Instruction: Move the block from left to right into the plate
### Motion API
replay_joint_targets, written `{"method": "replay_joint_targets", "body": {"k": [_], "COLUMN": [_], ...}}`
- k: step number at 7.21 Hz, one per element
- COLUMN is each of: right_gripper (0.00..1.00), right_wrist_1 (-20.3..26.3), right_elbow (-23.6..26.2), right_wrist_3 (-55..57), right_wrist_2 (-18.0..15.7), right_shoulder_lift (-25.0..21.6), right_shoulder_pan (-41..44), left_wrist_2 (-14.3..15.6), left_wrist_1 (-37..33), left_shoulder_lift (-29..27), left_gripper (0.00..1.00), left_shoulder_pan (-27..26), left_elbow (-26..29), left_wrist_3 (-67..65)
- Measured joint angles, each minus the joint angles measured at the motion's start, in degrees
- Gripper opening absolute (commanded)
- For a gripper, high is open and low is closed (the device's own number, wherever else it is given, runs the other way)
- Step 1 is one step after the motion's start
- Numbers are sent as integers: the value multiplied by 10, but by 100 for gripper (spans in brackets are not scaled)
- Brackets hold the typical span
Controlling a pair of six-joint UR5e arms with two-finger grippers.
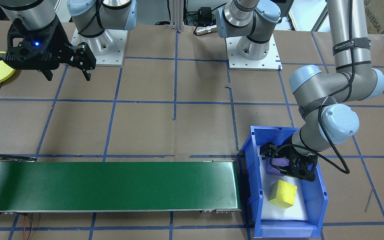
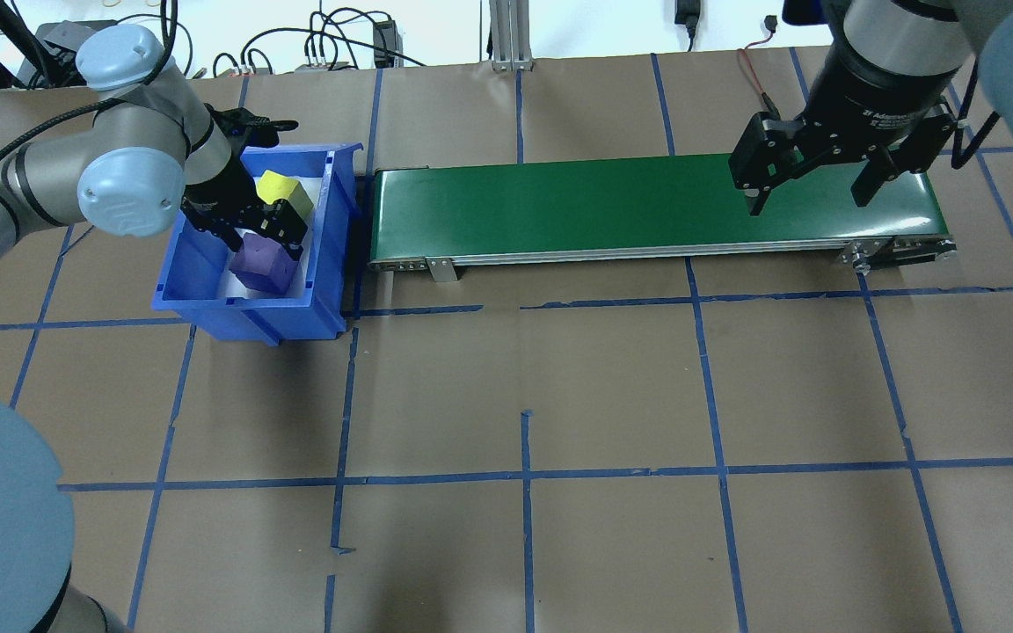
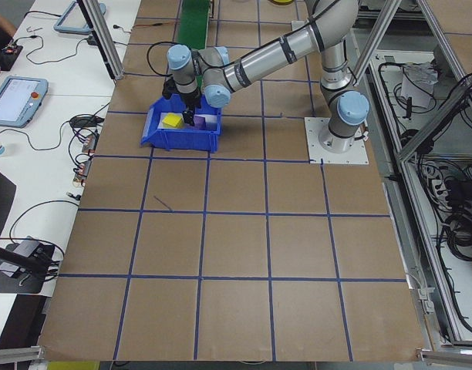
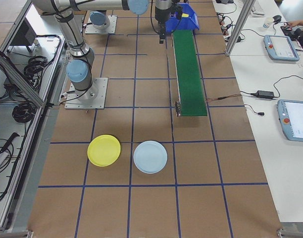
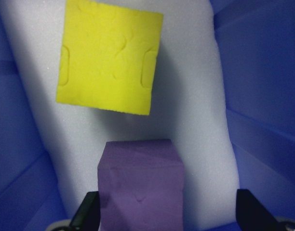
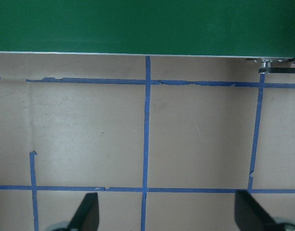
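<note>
Purple block (image 5: 140,185): between my left gripper's (image 5: 167,216) wide jaws, ready for grasping.
Right gripper (image 2: 810,180): wide, empty, waiting above bare table beside conveyor (image 2: 559,207).

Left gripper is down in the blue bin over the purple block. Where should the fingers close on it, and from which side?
Come straight down from above and close the left gripper on the purple block across its two opposite flat side faces. The block sits between the open fingers, nearer one of them, so centre first. The yellow block lies apart from it, and the blue bin walls rule out a sideways approach.
</note>
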Motion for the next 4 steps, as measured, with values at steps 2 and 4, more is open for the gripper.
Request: {"method": "replay_joint_targets", "body": {"k": [2,4], "right_gripper": [100,100], "right_wrist_1": [0,0], "right_elbow": [0,0], "right_wrist_3": [0,0], "right_wrist_2": [0,0], "right_shoulder_lift": [0,0], "right_shoulder_pan": [0,0], "left_wrist_2": [1,3], "left_wrist_1": [27,35], "left_shoulder_lift": [-3,-3], "left_gripper": [87,100], "left_shoulder_pan": [0,1], "left_elbow": [-20,-19], "left_wrist_3": [1,3]}}
